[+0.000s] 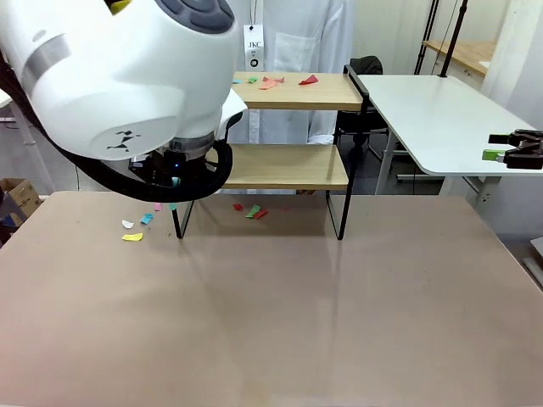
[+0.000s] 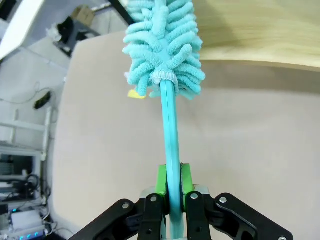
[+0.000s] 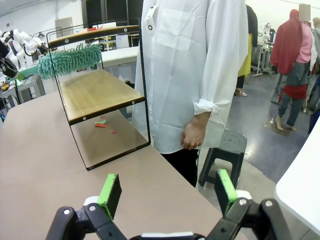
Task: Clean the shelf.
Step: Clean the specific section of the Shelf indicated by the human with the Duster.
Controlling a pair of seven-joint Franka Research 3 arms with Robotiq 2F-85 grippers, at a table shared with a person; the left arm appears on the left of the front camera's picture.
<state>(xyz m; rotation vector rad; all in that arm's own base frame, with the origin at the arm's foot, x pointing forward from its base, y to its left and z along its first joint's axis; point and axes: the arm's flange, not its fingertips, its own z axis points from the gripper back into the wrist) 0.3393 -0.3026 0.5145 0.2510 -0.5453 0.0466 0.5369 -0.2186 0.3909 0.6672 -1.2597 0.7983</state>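
Left end effector (image 2: 173,181) is clamped on a teal duster (image 2: 164,45) right by the shelf (image 1: 288,165), which sits at 12 o'clock on the table (image 1: 271,322), while right end effector (image 3: 167,192) gapes open.

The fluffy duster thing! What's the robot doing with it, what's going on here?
The robot is cleaning a shelf. Its left gripper is shut on the handle of a teal duster, and the fluffy head is held at the end of the shelf, just above the lower board. Coloured paper scraps lie on the top board, and more lie on the table under and beside the shelf. The right gripper is open and holds nothing. A person in a white coat stands behind the shelf.
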